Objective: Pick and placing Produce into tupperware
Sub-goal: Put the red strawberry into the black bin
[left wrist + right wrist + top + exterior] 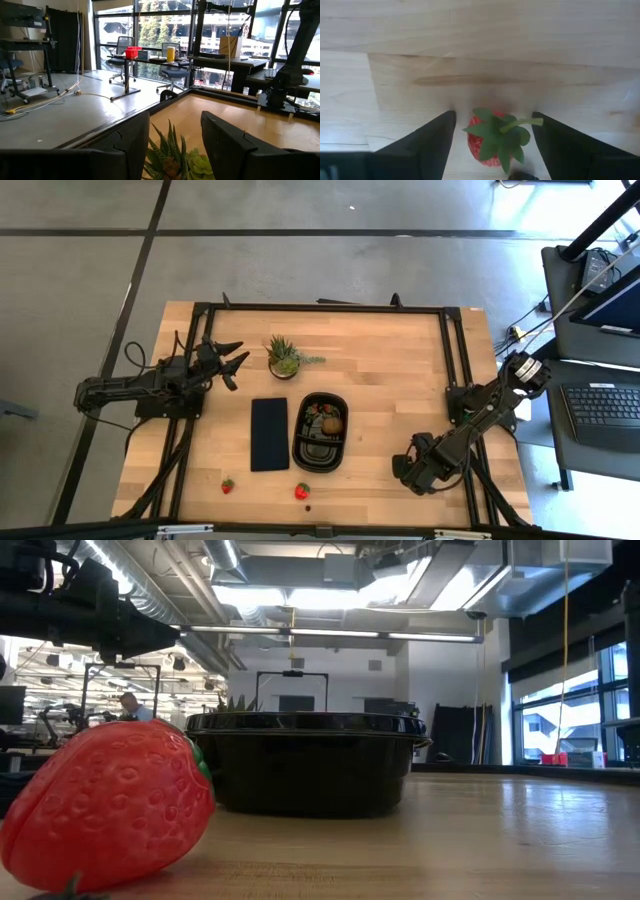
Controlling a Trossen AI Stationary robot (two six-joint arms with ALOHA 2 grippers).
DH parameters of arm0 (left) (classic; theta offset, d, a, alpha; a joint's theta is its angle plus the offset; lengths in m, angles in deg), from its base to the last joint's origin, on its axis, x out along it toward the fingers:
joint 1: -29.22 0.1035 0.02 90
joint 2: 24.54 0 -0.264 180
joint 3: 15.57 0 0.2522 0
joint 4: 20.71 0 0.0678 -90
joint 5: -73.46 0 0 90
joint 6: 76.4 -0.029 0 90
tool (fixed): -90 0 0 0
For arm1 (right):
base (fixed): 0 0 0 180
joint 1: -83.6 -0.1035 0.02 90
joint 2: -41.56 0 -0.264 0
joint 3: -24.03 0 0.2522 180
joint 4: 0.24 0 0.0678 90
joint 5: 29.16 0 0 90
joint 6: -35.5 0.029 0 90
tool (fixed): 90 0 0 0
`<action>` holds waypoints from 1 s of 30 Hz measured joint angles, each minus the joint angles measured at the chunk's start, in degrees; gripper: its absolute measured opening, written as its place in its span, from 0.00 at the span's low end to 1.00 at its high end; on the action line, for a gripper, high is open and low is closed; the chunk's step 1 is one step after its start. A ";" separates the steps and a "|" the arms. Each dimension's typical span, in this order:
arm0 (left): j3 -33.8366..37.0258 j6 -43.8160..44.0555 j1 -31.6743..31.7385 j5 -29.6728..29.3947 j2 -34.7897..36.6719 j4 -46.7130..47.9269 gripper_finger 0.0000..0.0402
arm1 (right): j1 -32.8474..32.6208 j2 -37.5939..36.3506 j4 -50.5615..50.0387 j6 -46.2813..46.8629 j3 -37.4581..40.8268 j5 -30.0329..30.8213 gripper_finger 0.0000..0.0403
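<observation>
Two dark fingers (431, 144) of the right gripper (493, 116) stand apart, one on each side of a strawberry (487, 146) lying on the bare wood. I see a sliver of table between the berry and one finger. On the other side the green leaves reach almost to the finger, so I judge it straddled and not yet clamped. In the high view this gripper sits at the lower right of the table (400, 370) and hides the berry beneath it.

Handling, my judgement:
- The berry looks light and small, with a smooth moulded skin that is likely a little slippery.
- It tapers, so a pinch near the tip would squeeze it out.
- I'd close across the widest part of the red body, below the leaves, and keep off the thin stem, which looks bendy.
- A modest squeeze should do.

Further out, the tupperware (320, 432) lies at the frame's centre, well apart from this gripper. It already holds a brown kiwi (332, 423) and something red beside it. Two more strawberries (228, 485) wait near the lower edge, left of centre, and one of them fills the lower left of the low view in front of the tub. A dark panel (269, 433) lies just left of the tub.

The left gripper (236, 361) waits at the upper left, fingers spread, pointing at the potted plant (284, 357).
</observation>
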 joint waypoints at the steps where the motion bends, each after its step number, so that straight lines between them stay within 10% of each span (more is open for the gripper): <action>1: 0.00 0.00 0.00 0.00 -0.02 0.00 0.43 | 0.00 0.02 0.06 0.00 0.02 0.00 0.65; 17: 0.00 -0.03 0.00 0.00 -0.01 0.00 0.43 | 0.02 0.13 0.33 -1.03 0.11 0.70 0.35; 30: -0.01 -0.14 0.00 -0.02 -0.02 -0.02 0.43 | 9.36 -2.47 -0.05 -18.89 -5.54 17.49 0.36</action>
